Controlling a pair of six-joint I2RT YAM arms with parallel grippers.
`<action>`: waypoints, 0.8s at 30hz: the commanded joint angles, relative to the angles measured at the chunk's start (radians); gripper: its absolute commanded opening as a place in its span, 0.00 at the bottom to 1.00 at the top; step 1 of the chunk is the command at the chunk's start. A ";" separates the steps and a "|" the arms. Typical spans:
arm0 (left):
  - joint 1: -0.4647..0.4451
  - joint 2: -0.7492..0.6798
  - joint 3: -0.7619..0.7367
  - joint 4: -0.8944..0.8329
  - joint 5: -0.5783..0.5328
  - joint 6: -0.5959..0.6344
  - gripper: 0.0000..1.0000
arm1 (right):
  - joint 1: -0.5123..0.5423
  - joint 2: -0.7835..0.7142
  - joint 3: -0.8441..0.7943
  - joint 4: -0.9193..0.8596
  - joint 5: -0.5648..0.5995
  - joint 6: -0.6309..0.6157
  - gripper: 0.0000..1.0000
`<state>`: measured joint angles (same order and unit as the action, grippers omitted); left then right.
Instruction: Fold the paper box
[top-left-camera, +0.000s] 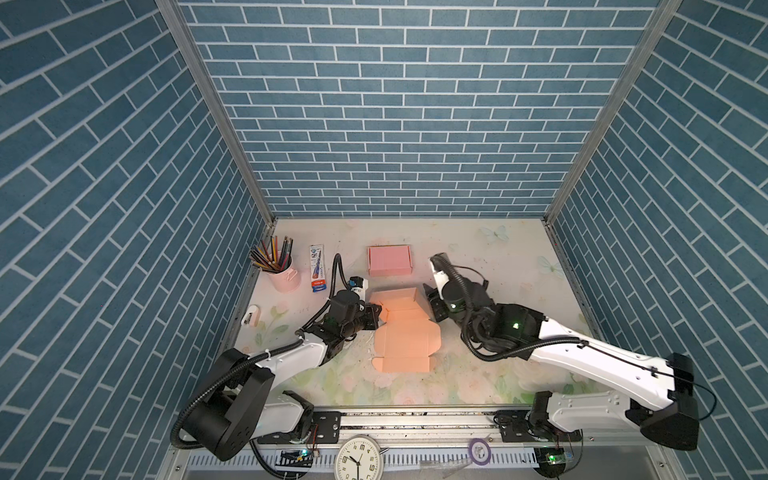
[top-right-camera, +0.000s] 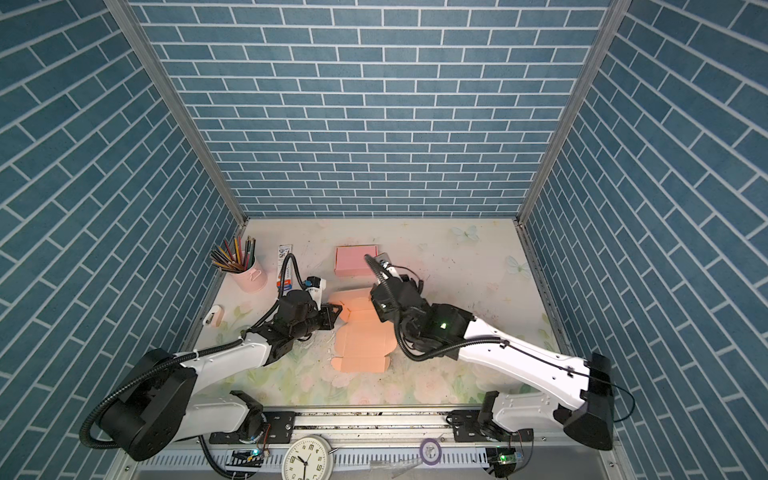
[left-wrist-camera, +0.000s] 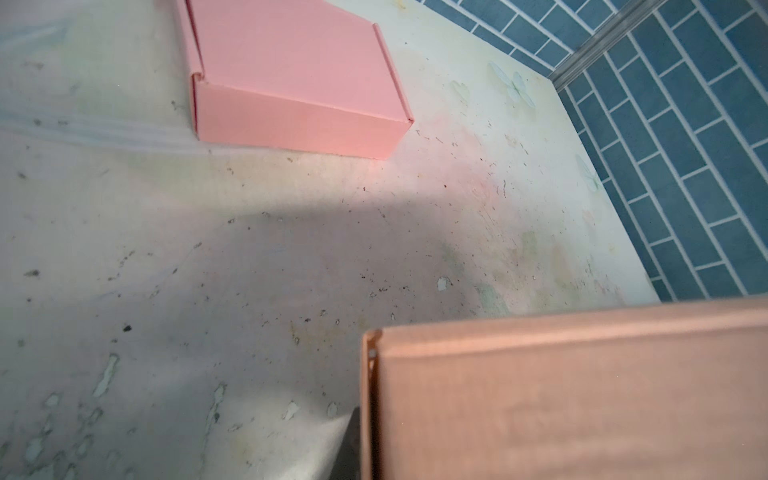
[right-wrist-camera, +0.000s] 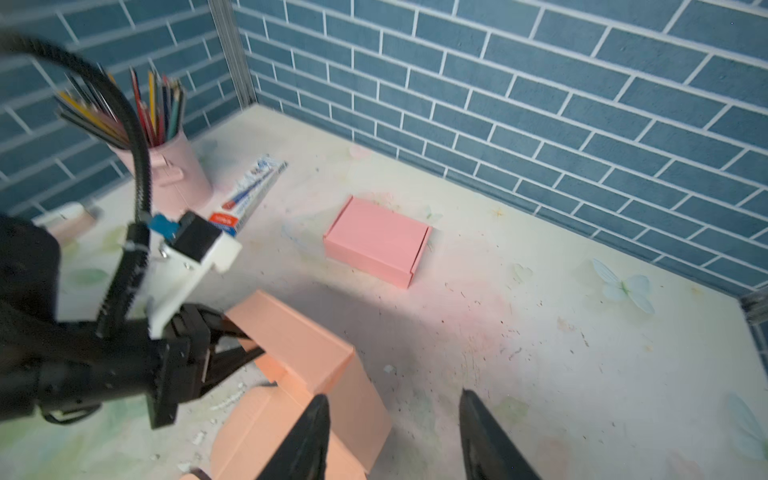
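Round clock (top-left-camera: 358, 459), creased orange paper box (top-left-camera: 405, 332)

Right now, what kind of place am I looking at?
Probably a mock-up robot test booth styled as a craft desk: blue brick-pattern walls, floral tabletop, pink cup of colored pencils.

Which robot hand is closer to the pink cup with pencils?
Left. The left gripper grips the orange box on the side toward the pencil cup; the right gripper is across the box, farther away.
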<state>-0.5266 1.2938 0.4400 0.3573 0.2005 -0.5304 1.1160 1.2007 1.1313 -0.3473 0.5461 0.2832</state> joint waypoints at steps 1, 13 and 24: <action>-0.051 0.007 0.053 0.022 -0.058 0.144 0.11 | -0.094 -0.027 -0.038 0.060 -0.242 0.065 0.52; -0.269 0.137 0.069 0.167 -0.187 0.302 0.12 | -0.243 0.058 -0.127 0.113 -0.540 0.113 0.52; -0.331 0.239 0.075 0.211 -0.289 0.367 0.12 | -0.277 0.093 -0.267 0.189 -0.660 0.170 0.50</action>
<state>-0.8360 1.5166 0.4953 0.5278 -0.0341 -0.2050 0.8459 1.2827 0.8841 -0.1871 -0.0612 0.4152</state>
